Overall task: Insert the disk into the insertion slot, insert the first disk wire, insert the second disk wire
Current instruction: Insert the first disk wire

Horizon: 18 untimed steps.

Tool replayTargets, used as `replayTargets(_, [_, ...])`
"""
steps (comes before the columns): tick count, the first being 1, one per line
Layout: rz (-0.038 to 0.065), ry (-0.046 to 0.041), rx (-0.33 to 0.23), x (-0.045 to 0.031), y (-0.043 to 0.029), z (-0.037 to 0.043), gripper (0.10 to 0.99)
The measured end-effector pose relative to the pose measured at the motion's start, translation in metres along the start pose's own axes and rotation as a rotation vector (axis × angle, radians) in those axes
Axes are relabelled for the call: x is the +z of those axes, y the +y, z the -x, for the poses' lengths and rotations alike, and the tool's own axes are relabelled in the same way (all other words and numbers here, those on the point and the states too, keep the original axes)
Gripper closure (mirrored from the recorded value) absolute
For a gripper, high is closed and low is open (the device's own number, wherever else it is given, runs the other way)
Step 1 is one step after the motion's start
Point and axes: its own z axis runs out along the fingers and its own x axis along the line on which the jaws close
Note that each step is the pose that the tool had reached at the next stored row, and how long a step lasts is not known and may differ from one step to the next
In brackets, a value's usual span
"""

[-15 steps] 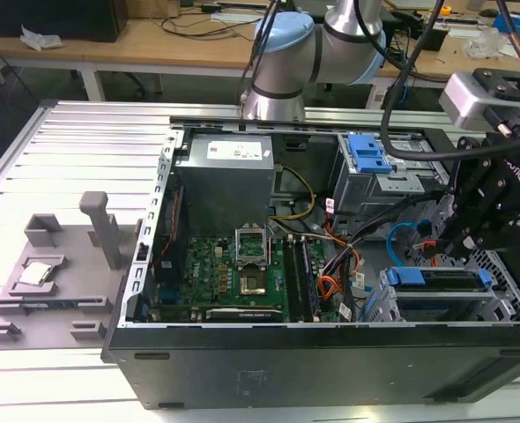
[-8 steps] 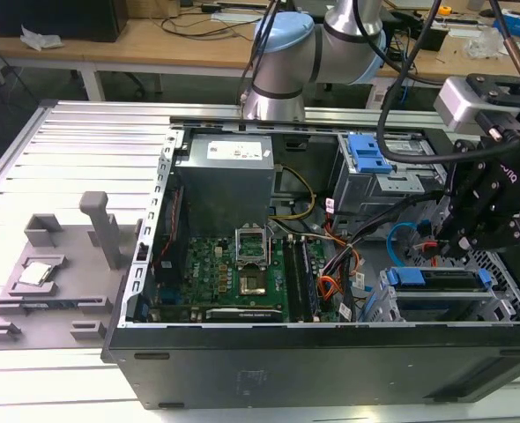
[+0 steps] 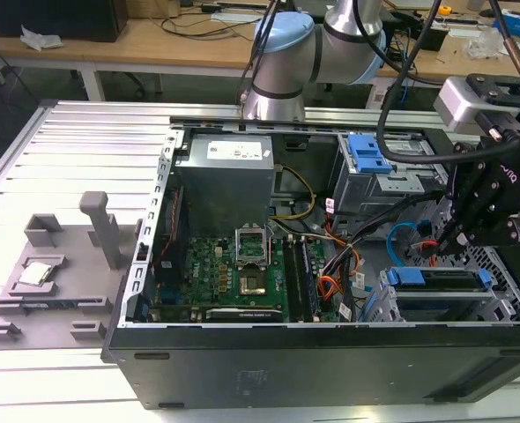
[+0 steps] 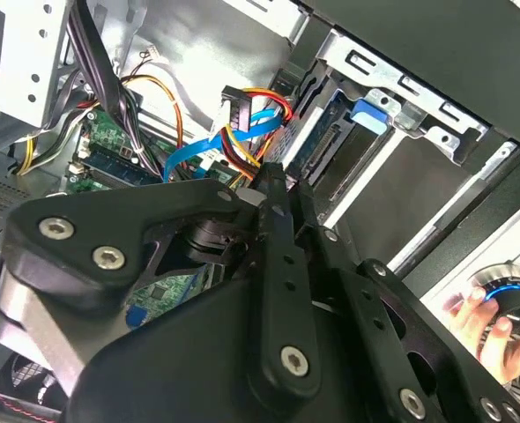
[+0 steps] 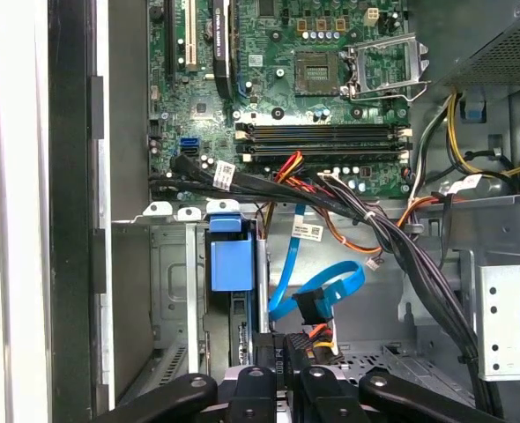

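In the exterior view an open computer case [image 3: 269, 352] lies on a ribbed metal counter [image 3: 84, 141]. The disk [image 3: 436, 284] sits inside the insertion slot [image 3: 511, 282] at the exterior view's right end of the case, with its blue carrier tabs showing at both ends. The pincer [image 3: 445, 238] hangs just above it, pointing down into the case beside the second disk wire [image 3: 401, 236], whose blue loop curls near the cage. An upright blue latch plate [image 3: 366, 154] stands on the taller cage behind.

In the second wrist view the pincer [image 4: 278, 181] reaches toward the connector edge of the disk [image 4: 326, 141]. The first disk wire [image 4: 260, 99] – orange, red and black strands ending in a black plug – hangs just beyond the tip, and the second disk wire [image 4: 198, 150] crosses under it. A person's hand [image 4: 485, 322] rests on a round knob [image 4: 507, 295] outside the case.

In the first wrist view the pincer [image 5: 288, 348] sits right below the looped second disk wire [image 5: 330, 286] and its dark plug, with the disk [image 5: 229, 264] close beside. I cannot tell whether the pincer is clamped on anything.
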Motion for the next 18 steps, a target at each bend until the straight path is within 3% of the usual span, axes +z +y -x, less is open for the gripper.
replayTargets(2, [0.0,0.0001,0.0,0.0002,-0.0007,-0.0025,0.918])
replayTargets(4, [0.001,0.0,0.0,0.003,-0.0066,-0.0089,0.918])
replayTargets(7, [0.002,-0.0001,0.0,0.0058,-0.0119,-0.0109,0.918])
replayTargets(18, [0.002,-0.0001,0.0,0.0145,-0.0156,-0.0134,0.918])
